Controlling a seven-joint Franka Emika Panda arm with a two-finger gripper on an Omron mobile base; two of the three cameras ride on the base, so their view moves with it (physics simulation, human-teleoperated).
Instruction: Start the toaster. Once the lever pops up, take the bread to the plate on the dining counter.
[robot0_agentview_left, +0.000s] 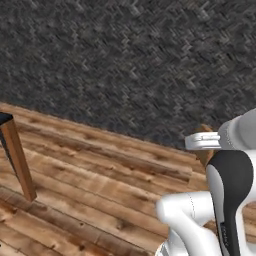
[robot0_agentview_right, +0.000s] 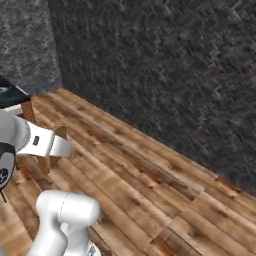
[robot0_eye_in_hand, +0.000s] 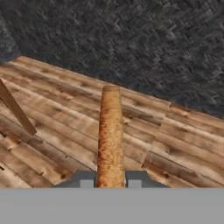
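1 bread (robot0_eye_in_hand: 110, 135) clamped edge-on in gripper (robot0_eye_in_hand: 110, 181) | wooden leg (robot0_agentview_left: 17, 157) probably counter's, left | dark wall (robot0_agentview_left: 130, 65) ahead

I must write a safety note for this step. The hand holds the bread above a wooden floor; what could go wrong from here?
1. The hand grips the bread only at its lower edge, and the slice sticks out far beyond the fingers. A jolt may loosen it, and it would fall on the wooden floor.
2. A brown counter leg stands close on the left. If the base turns that way, the arm or the bread may hit it.
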